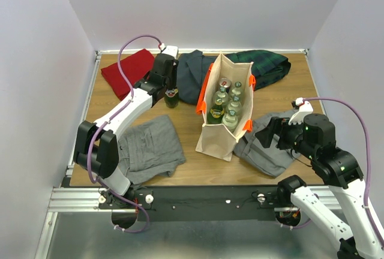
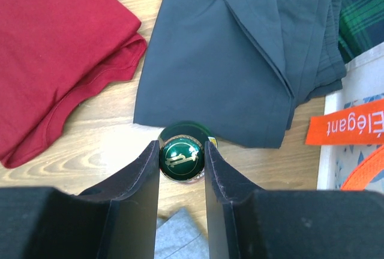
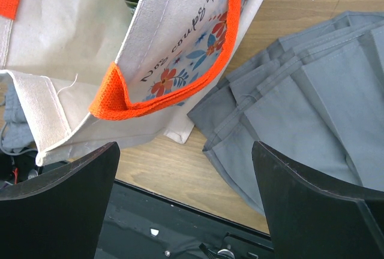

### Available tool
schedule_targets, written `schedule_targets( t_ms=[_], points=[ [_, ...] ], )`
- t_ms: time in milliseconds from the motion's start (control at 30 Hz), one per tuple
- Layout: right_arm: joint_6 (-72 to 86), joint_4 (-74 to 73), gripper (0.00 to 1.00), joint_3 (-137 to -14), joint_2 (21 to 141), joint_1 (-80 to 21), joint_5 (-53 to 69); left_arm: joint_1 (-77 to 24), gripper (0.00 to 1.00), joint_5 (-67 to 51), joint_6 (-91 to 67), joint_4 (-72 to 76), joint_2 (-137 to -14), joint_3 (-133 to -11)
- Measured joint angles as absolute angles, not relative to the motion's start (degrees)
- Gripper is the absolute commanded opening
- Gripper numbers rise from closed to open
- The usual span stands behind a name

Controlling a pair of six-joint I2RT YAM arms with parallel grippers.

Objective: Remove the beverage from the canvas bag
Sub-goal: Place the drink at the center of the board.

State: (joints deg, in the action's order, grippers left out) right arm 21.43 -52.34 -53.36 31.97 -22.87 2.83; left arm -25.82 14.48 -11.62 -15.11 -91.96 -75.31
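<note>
The beige canvas bag (image 1: 217, 140) with orange handles stands upright mid-table and holds several bottles (image 1: 228, 101). My left gripper (image 1: 171, 91) is shut on the green cap of a dark green bottle (image 2: 182, 158), which stands outside the bag to its left, by the edge of a dark cloth. The bag's edge shows at the right of the left wrist view (image 2: 360, 151). My right gripper (image 3: 185, 151) is open and empty, high to the right of the bag, over a grey cloth.
A red cloth (image 1: 128, 70) lies at the back left. A dark navy cloth (image 1: 193, 76) and a green plaid cloth (image 1: 270, 67) lie behind the bag. Grey clothes lie to the front left (image 1: 150, 145) and front right (image 1: 264, 151).
</note>
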Motion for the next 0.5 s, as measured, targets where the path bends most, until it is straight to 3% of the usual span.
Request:
schedule_targets(
  t_ms=[400,467,500],
  points=[
    [21.5,-52.3,1.00,-53.3,32.0,-22.9,2.8,-25.8,0.00,14.5,-14.7,-13.8,-91.9,-74.5],
    [21.5,-52.3,1.00,-53.3,32.0,-22.9,2.8,-25.8,0.16,14.6,-14.9,-13.8,-91.9,-74.5],
    [21.4,-52.3,1.00,-53.3,32.0,-22.9,2.8,-25.8,0.19,14.7,-15.0,-13.8,-91.9,-74.5]
  ],
)
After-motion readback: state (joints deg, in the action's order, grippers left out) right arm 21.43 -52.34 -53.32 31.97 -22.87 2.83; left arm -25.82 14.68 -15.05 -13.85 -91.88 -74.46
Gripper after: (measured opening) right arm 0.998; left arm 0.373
